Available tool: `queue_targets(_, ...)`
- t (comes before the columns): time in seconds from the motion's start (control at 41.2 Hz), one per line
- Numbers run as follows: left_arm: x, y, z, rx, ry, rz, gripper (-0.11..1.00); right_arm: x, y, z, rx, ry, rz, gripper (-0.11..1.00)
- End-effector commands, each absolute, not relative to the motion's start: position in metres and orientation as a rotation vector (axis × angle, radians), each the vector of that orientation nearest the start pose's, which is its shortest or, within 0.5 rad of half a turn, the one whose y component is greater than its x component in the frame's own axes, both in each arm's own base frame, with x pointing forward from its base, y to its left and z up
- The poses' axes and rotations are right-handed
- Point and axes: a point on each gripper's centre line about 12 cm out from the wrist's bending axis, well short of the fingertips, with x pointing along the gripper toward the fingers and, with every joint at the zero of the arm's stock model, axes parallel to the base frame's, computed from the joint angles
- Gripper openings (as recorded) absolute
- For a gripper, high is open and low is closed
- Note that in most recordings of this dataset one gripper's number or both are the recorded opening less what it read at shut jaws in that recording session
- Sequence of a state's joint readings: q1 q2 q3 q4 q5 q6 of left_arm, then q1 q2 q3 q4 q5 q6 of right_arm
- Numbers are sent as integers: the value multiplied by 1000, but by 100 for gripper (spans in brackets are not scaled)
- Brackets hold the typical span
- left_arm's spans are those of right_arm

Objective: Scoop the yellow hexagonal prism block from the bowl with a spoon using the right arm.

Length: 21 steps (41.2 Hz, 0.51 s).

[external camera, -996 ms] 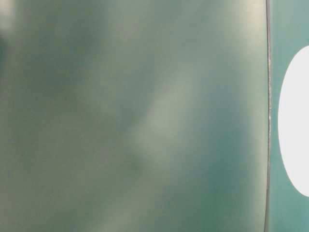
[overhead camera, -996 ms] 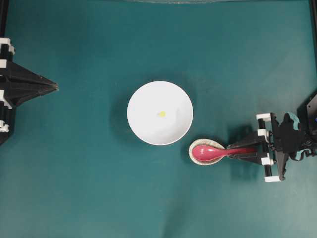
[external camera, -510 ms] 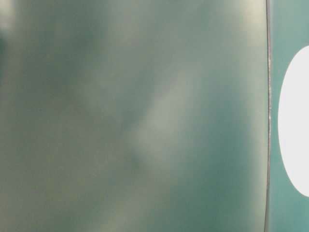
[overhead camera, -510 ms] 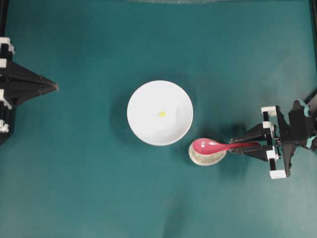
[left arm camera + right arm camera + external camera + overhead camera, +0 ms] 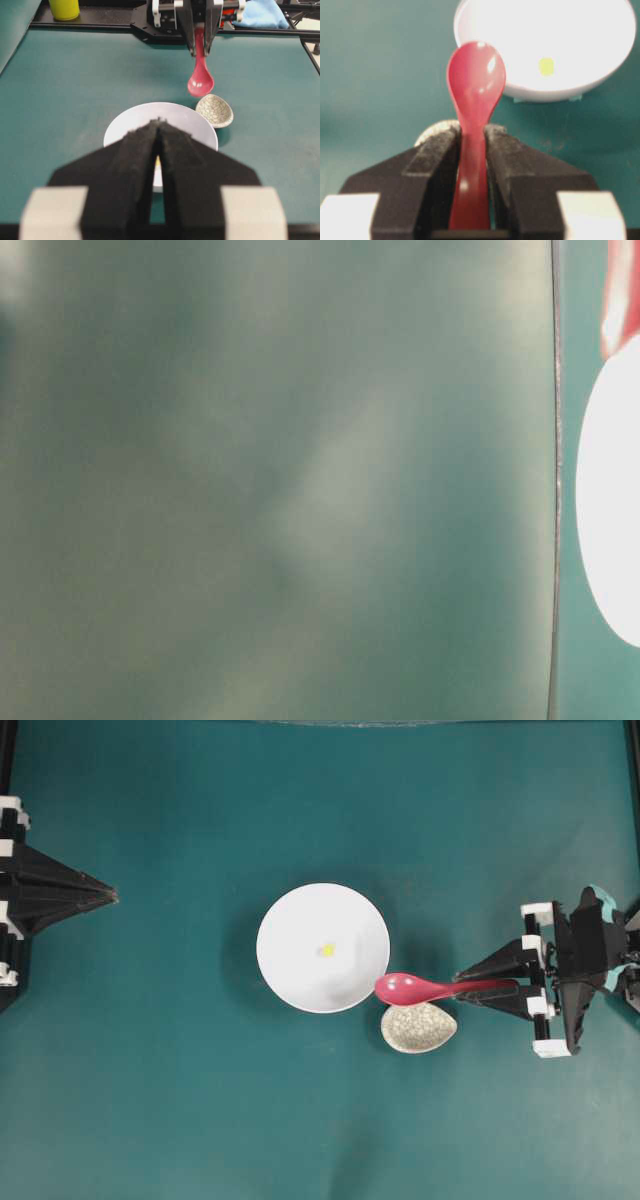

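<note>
The right gripper [image 5: 487, 988], fingers pinching the pink-red spoon [image 5: 425, 988] by its handle so the scoop leads, hangs at the white bowl [image 5: 290, 925] mid-counter, yellow block [image 5: 327, 950] inside; left gripper [image 5: 159, 125] fingers pressed together

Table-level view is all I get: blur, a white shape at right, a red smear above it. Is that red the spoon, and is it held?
Observer: Yes. The right gripper is shut on the spoon handle; the right wrist view shows the pads against both sides.
Operator: Off the rest?
Observer: Yes. In the left wrist view the scoop hangs in the air above the rest.
Operator: Block in the bowl?
Observer: Yes, the yellow block lies near the middle of the bowl; the scoop tip is at the rim, lower right in the overhead view.
Operator: Left gripper?
Observer: The left gripper is shut, holding nothing, far left of the bowl.
</note>
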<state>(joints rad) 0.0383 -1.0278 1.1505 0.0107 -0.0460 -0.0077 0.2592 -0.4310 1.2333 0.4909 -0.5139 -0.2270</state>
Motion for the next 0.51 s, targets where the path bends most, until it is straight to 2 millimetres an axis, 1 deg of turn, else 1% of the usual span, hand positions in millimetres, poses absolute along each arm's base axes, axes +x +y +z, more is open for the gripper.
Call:
queue_targets(0.0, 192, 8, 295, 3, 58, 41, 1, 254, 35, 193, 133, 322, 6, 25)
queue_targets(0.097, 192, 8, 295, 3, 58, 41, 1, 258, 31, 206, 146, 358, 13, 25)
queue_targets(0.219, 192, 8, 295, 5, 58, 40, 1, 263, 23, 217, 173, 404, 4, 25)
queue_targets(0.486, 192, 8, 296, 5, 55, 40, 1, 276, 7, 229, 208, 471, -24, 25)
